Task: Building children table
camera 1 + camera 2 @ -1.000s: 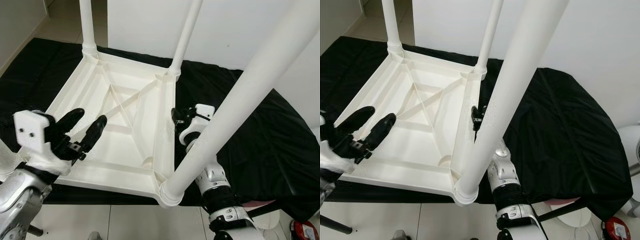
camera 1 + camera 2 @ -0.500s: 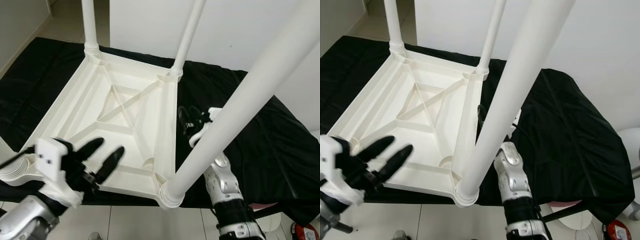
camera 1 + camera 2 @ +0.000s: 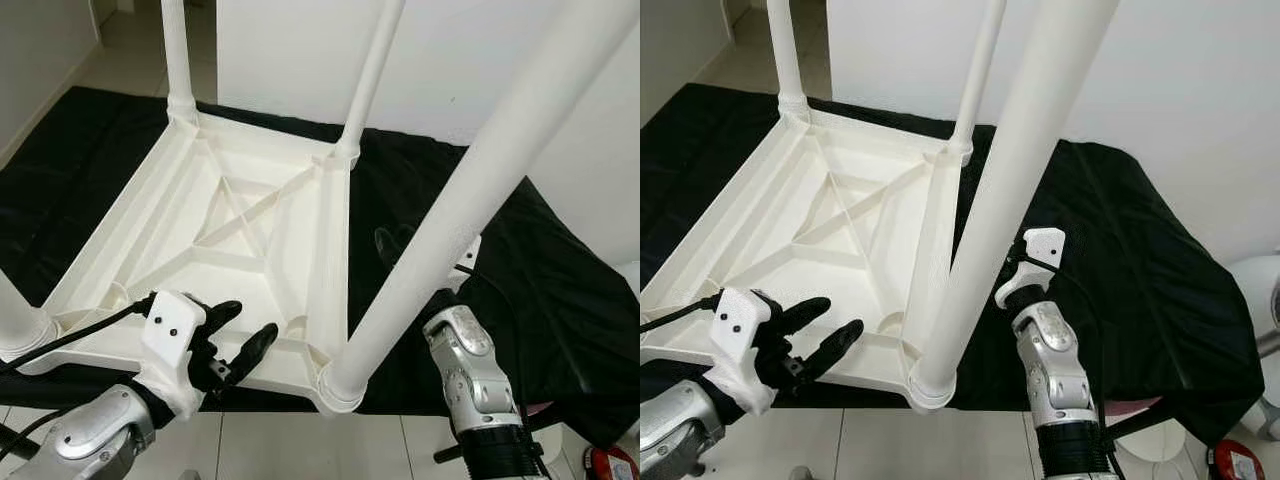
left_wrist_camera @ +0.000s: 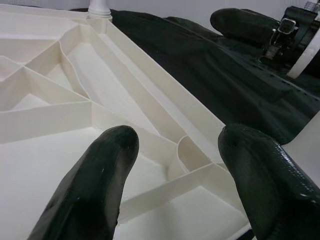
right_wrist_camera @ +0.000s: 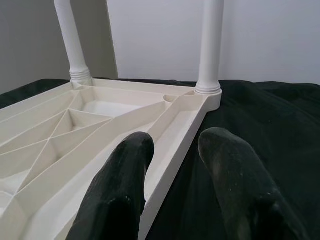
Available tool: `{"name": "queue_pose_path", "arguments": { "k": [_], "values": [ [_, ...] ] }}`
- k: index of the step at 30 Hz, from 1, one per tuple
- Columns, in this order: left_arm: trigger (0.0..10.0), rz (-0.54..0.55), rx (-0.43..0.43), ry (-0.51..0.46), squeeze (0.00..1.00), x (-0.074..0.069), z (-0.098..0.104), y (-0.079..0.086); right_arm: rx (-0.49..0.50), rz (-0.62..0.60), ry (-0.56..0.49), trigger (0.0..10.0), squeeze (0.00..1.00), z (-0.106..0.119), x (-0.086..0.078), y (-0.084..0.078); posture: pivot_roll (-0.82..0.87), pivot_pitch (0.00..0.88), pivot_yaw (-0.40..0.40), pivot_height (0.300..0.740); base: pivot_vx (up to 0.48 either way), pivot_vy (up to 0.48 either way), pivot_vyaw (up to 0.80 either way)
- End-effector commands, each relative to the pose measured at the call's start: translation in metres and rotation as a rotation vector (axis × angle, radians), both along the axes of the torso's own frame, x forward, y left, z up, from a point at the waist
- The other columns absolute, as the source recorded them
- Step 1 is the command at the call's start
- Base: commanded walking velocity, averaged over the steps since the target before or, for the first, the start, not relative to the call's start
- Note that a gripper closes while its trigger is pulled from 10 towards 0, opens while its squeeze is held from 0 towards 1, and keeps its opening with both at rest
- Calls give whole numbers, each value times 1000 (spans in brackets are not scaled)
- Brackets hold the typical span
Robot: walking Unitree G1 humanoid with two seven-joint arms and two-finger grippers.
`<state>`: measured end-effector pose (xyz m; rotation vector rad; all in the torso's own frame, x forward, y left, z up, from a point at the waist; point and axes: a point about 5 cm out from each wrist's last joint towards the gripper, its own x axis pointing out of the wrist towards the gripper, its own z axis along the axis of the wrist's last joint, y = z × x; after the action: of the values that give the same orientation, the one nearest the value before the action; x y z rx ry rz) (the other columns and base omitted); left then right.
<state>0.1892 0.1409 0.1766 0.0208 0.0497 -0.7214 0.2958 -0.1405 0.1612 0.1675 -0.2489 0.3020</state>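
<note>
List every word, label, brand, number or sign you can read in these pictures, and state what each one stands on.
None can be read: the upturned white table, its legs, the black cloth and both tools, left and right, carry no lettering.
A red object at the floor corner bears a white patch, too small to read.

1. You have one white upturned tabletop [image 3: 250,240] lying on one black cloth [image 3: 520,260].
2. You can count four white legs [image 3: 372,75] standing up from its corners: two far, two near.
3. You have two grippers: left gripper [image 3: 240,335], right gripper [image 5: 175,150].
</note>
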Motion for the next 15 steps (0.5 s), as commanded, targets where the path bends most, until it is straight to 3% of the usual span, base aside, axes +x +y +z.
{"name": "queue_pose_path", "arguments": {
  "k": [1,15],
  "values": [
    [10000,-267,-1,4,0,-9,-2,-12,-10,-5,11,10000,0,-2,-4,-1,33,6,-137,740,0,0,0],
    [10000,-339,36,3,0,-12,-8,-15,-27,-6,32,10000,0,-4,-17,-8,34,1,-141,740,0,0,0]
  ]
}}
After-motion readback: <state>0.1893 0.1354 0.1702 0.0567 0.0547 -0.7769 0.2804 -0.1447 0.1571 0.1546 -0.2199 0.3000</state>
